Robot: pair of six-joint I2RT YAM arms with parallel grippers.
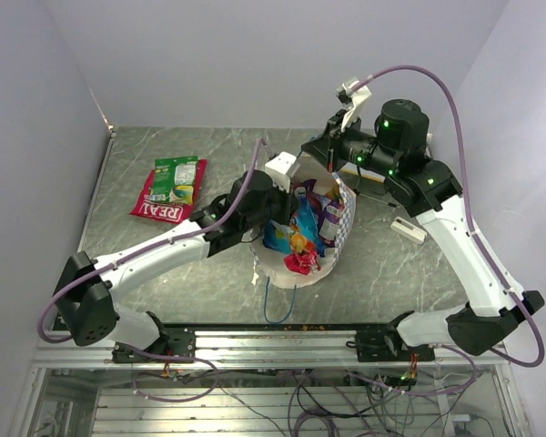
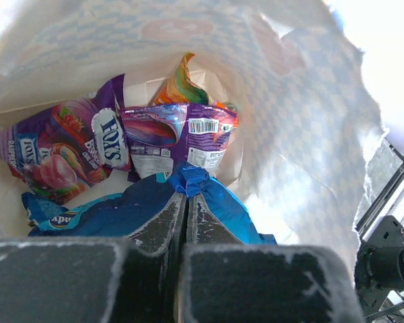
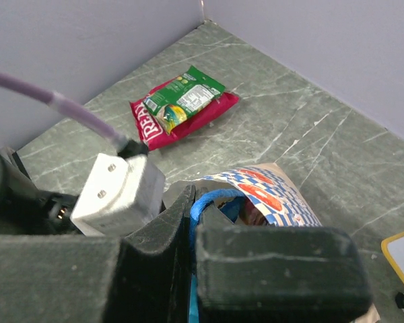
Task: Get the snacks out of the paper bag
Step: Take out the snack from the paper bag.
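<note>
- The left gripper (image 2: 186, 196) is down inside the paper bag (image 1: 343, 221). Its jaws are clenched on the crimped top edge of a blue packet (image 2: 114, 214), and a fold of the blue foil pokes up just past the fingertips.
- Just beyond those jaws lies a purple packet with a barcode (image 2: 178, 134). Behind it an orange, rainbow-striped packet (image 2: 182, 84) stands against the bag's far inner wall.
- Left of the left jaws, a purple packet lettered "FOX'S" (image 2: 64, 158) leans against the bag's wall and touches the barcode packet.
- In the top view a crumpled red wrapper (image 1: 300, 262) shows through the bag's open mouth, on the near side of the left jaws.
- The right gripper (image 3: 192, 215) is at the bag's far rim. Its jaws are pinched together on the blue cord handle (image 3: 205, 200), which loops out just ahead of the fingertips.
- Right in front of the right jaws is the bag's checkered rim with its orange marks.
- Just to the left of the right jaws sits the left arm's white wrist camera (image 3: 118, 195) with its purple cable.
- Well beyond the right jaws, on the marbled table (image 1: 391, 273), lies a red packet lettered "REAL" (image 3: 163, 122). A green packet (image 3: 185, 97) lies on top of it. Both are outside the bag and well apart from it.
- A small white block (image 1: 408, 228) lies on the table apart from the bag, on the near side of the right jaws.
</note>
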